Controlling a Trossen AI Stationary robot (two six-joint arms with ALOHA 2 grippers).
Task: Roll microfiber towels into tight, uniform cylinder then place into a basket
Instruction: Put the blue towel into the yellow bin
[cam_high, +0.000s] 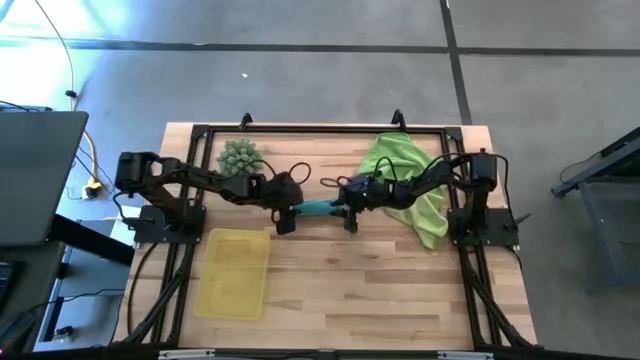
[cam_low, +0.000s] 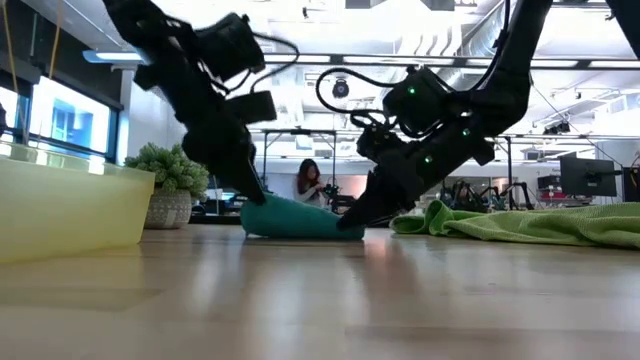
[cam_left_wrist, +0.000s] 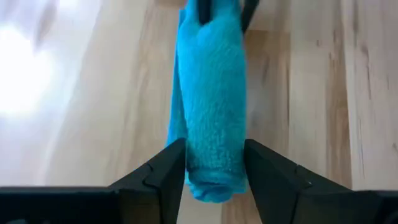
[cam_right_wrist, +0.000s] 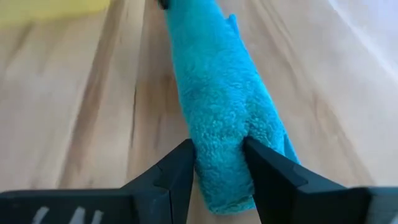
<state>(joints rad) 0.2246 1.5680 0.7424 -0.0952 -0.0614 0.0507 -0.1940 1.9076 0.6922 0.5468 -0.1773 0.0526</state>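
A teal microfiber towel, rolled into a cylinder, lies across the middle of the table. My left gripper is at its left end and my right gripper at its right end, each shut on the roll. A lime green towel lies spread and rumpled at the far right, under my right arm. The yellow basket stands on the table at the near left, holding nothing that I can see. My left gripper pinches the roll's left end between its two fingers, and the cloth fills the gap. The fingers slant down from the table's left and lie along the roll. The roll rests on the table. My right gripper pinches the roll's right end between its two fingers, and the cloth is dented in between them. The fingers slant down from the table's right, along the roll. The roll's end pokes back past the fingertips, and the roll lies on the table.
A spiky pale-green ball in a small pot stands at the far left, behind my left arm. Bare wood lies at the near side, right of the basket. A person sits far off in the room beyond the table.
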